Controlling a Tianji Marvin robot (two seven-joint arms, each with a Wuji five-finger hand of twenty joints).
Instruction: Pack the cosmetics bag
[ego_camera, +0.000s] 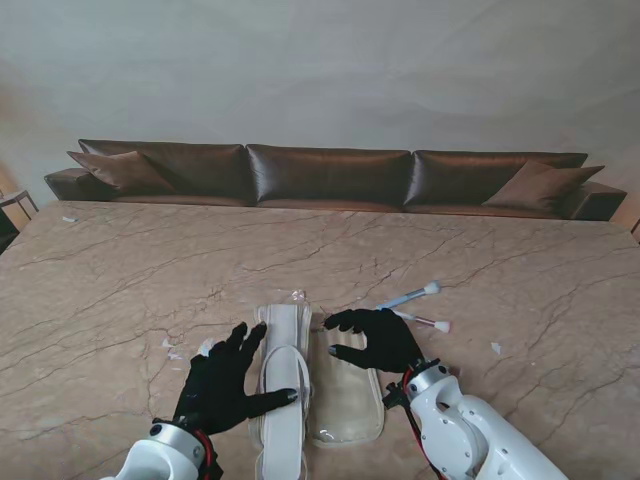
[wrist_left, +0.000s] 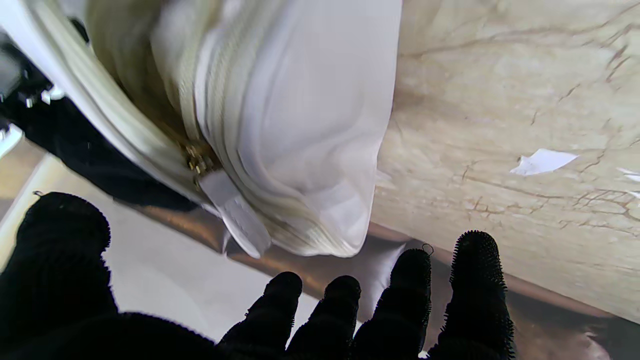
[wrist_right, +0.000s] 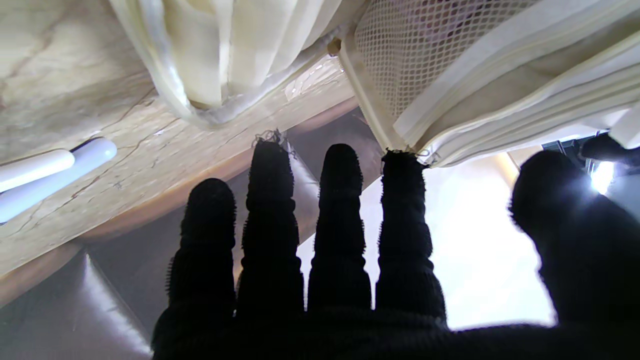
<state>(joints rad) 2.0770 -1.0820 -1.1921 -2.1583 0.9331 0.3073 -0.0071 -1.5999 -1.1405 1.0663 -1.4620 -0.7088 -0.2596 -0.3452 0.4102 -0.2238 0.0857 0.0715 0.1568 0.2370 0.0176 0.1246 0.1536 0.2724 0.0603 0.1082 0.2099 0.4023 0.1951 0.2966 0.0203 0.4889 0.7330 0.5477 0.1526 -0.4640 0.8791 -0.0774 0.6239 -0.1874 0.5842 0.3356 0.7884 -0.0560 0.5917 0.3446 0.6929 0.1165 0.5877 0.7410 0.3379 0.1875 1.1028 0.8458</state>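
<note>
Bag position: cosmetics bag (ego_camera: 300, 385) lies unzipped and spread flat on the marble table (ego_camera: 110, 290), between both hands, near me.
Left hand (ego_camera: 225, 385): fingers spread, holding nothing; thumb tip lies across the bag's left half.
Right hand (ego_camera: 372, 338): fingers spread, empty, at the bag's right half.
Loose items: two brushes (ego_camera: 415, 308) just right of the right hand.
Handling: soft cream fabric, likely light and floppy; mesh pocket (wrist_right: 425, 45) inside. Best gripped at the stiffer zip edge (wrist_left: 200, 160).

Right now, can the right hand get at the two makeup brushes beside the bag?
Probably yes. The right hand is open and holds nothing, and the makeup brushes lie on bare table just beyond it, nothing between.
</note>
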